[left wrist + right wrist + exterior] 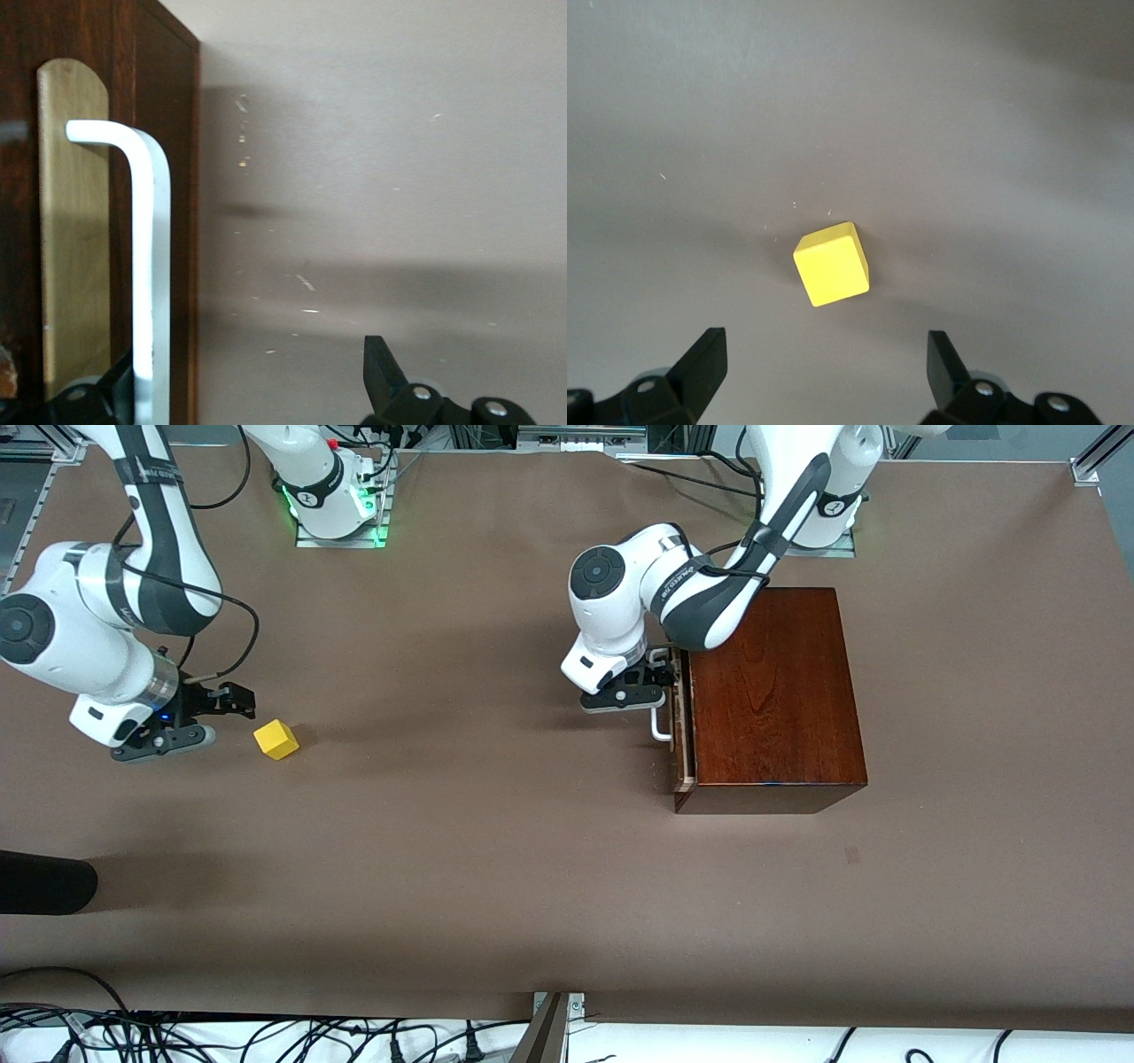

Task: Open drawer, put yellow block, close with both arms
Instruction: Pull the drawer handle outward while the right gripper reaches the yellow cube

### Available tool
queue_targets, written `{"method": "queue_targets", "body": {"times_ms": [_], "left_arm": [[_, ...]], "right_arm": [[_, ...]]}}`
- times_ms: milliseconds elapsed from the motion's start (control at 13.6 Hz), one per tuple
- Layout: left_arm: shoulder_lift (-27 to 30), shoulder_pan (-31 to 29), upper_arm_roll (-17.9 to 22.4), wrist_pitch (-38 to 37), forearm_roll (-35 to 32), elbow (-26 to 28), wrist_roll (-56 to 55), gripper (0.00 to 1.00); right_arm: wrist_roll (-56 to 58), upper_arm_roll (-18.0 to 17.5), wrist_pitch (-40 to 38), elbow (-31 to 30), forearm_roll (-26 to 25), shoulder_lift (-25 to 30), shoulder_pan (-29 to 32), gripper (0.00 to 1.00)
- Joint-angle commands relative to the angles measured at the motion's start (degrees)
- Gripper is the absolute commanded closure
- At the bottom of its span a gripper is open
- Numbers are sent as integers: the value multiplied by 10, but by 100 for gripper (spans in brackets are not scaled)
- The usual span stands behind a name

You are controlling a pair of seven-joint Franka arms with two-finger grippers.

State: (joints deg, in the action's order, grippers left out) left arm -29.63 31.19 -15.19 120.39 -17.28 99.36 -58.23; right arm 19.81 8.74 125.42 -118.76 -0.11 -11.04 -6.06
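The dark-wood box (771, 691) stands toward the left arm's end of the table. Its drawer (679, 731) is out by only a crack, with a thin pale edge showing. My left gripper (657, 687) is open in front of the drawer, its fingers either side of the white bar handle (660, 726). In the left wrist view the handle (151, 266) lies beside one finger, well off the midpoint of my left gripper (248, 385). The yellow block (275, 739) lies on the table near the right arm's end. My right gripper (223, 717) is open, held well above the table near it. The right wrist view shows the block (831, 264) just ahead of my right gripper (824, 365).
The brown table mat (496, 850) stretches between the block and the box. A black rounded object (44, 881) juts in at the right arm's end, nearer the front camera. Cables (266, 1041) run along the table's near edge.
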Motion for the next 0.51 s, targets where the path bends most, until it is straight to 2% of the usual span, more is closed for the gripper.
{"method": "queue_targets", "body": {"times_ms": [0, 441], "left_arm": [[-34, 32, -3, 7, 22, -55, -27, 0], [-74, 67, 3, 7, 22, -114, -57, 0]], "right_arm": [[53, -4, 44, -29, 1, -7, 3, 0], [134, -5, 121, -63, 3, -39, 3, 0]]}}
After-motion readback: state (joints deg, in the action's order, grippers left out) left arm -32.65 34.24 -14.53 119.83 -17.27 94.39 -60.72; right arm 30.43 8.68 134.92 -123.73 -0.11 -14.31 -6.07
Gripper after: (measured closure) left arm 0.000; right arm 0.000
